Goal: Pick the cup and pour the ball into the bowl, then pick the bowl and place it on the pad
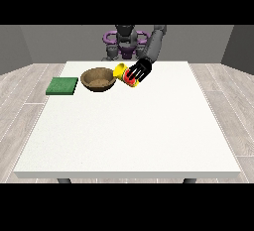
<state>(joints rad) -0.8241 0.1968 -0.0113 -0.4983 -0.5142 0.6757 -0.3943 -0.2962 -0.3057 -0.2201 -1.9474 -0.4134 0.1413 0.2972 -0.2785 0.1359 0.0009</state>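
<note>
While the robot stands small behind the far edge of the white tabletop [129, 126], one arm reaches out over it, and the black hand [139, 70] at the view's right is curled round the cup [126, 74], grasping it. The cup is yellow at its rim and red along its body; it is tipped over on its side in the grasp, its yellow mouth turned toward the view's left, toward the bowl [98, 79]. The mouth sits just beside the bowl's right rim, and whether the two touch cannot be told. The bowl is brown, round and shallow-walled, with a lighter, mottled inside, and it stands upright on the tabletop in the far left part. The ball cannot be made out, neither in the cup nor in the bowl. Left of the bowl, near it but apart, a flat green square pad [62, 86] lies on the tabletop close to its left edge. The other hand does not show in this view.
</note>
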